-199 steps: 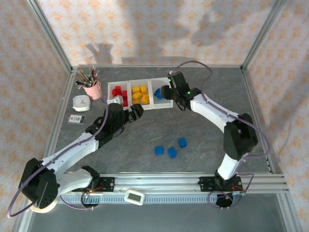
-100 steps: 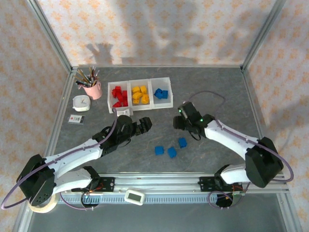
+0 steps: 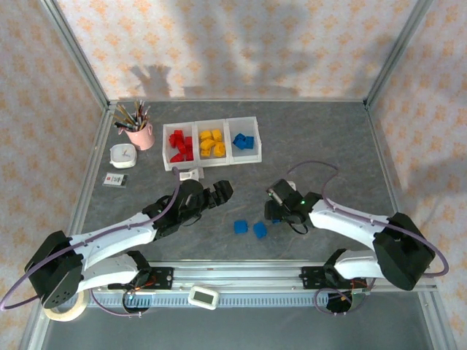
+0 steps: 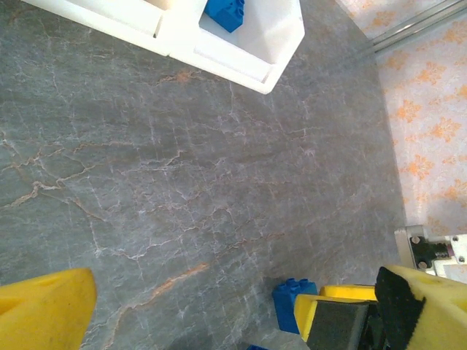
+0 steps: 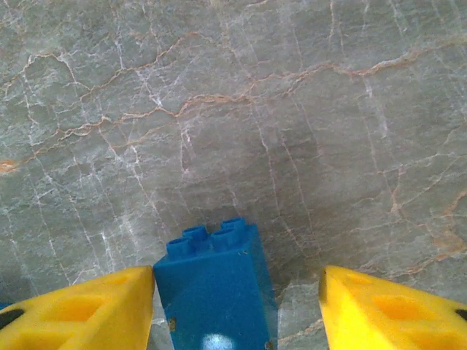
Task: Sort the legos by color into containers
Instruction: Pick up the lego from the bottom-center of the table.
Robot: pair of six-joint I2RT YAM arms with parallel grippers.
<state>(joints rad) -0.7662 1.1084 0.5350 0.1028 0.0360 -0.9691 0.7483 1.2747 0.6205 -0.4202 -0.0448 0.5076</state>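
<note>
Fingers of the left gripper (image 3: 221, 191) stand wide apart, holding nothing, near the white plastic three-bin tray (image 3: 211, 163) of red, yellow and blue bricks. Two small blue plastic bricks (image 3: 250, 228) lie loose on the grey table. The right gripper (image 5: 237, 292) sits low with its jaws apart around a third blue brick (image 5: 215, 281), which touches one finger.

Toy bricks sorted by colour in a three-bin tray, with three blue ones loose on the table.

The translucent white containers (image 3: 211, 165) lie at the far side: red legos (image 3: 180, 144) in the left bin, yellow legos (image 3: 211, 142) in the middle, blue legos (image 3: 244, 141) in the right. Nearer me, one blue brick (image 3: 241, 227) and a second blue brick (image 3: 260, 230) lie just beside each other. A third blue brick (image 5: 215, 284), studs showing, sits between my right fingers (image 5: 73, 313), closer to one of them.
</note>
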